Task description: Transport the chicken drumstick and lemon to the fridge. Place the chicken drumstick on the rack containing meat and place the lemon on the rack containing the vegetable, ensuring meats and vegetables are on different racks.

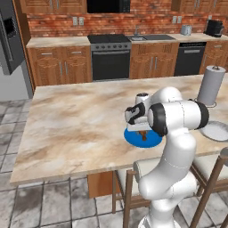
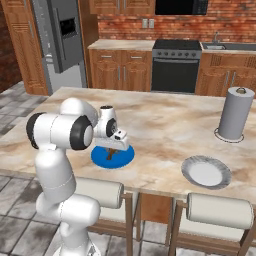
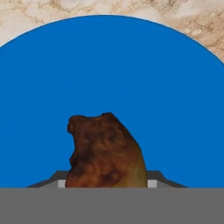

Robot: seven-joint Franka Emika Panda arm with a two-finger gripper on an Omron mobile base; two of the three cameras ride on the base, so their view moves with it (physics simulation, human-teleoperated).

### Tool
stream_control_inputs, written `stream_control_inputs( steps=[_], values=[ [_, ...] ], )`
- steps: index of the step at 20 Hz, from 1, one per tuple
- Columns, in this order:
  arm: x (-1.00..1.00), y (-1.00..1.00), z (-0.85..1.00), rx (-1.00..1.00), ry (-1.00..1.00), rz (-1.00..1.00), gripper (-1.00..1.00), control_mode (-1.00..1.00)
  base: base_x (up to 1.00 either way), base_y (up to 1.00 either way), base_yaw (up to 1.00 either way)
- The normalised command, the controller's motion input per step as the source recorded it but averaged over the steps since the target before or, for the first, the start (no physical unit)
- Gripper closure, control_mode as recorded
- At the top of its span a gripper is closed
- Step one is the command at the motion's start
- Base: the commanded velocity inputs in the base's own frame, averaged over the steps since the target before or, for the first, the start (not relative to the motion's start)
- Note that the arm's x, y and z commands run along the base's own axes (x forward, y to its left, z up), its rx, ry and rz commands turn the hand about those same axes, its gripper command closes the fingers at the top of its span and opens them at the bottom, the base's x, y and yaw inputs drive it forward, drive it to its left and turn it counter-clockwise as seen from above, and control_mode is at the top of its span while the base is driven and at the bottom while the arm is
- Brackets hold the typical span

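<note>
Chicken drumstick (image 3: 105,151), the small mottled-brown piece with a fat rounded end, is sitting on the round flat blue plate (image 3: 112,78) out on the marbled beige desk (image 1: 75,120), and from the hand camera it's right between the tips of my tool (image 1: 142,132). The jaws have closed in tight around it, so I'd call that a grip on the drumstick, though it hasn't left the plate yet.

Handling-wise, my guess is it's light and fairly firm, but lumpy and tapered, so it could twist or squirt out if I'm pinching the sloped part. I'd want the hold across the thick meaty end rather than the thin bone. I can't tell from these angles exactly which part the fingers are on.

Going left to right in the left base view: the grey fridge (image 1: 11,35) is way off at the far left edge, well apart from the desk, then the white arm folded over with its elbow high and the wrist pointing straight down over the plate, then the grey upright paper towel roll (image 1: 211,85) and a pale round dish (image 1: 217,131) on the right. Long carry ahead, so a sloppy grip would bite me.
</note>
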Motion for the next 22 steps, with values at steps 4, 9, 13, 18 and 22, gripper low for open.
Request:
stream_control_inputs(
  steps=[4,9,13,18,22],
  values=[
    [-0.22,0.0,-0.18,0.0,0.0,-0.02,1.0,-1.0,0.0,0.0,0.0],
    [-0.24,-0.03,0.13,0.0,0.0,-0.01,1.0,-1.0,0.0,0.0,0.0],
    [-0.55,-0.04,0.74,0.0,0.0,-0.01,1.0,-1.0,0.0,0.0,0.0],
    [-0.8,0.0,0.96,-0.02,0.0,0.0,1.0,-1.0,0.0,0.0,0.0],
    [-0.81,0.0,1.0,-0.01,0.05,0.01,1.0,-1.0,0.0,0.0,0.0]
  ],
)
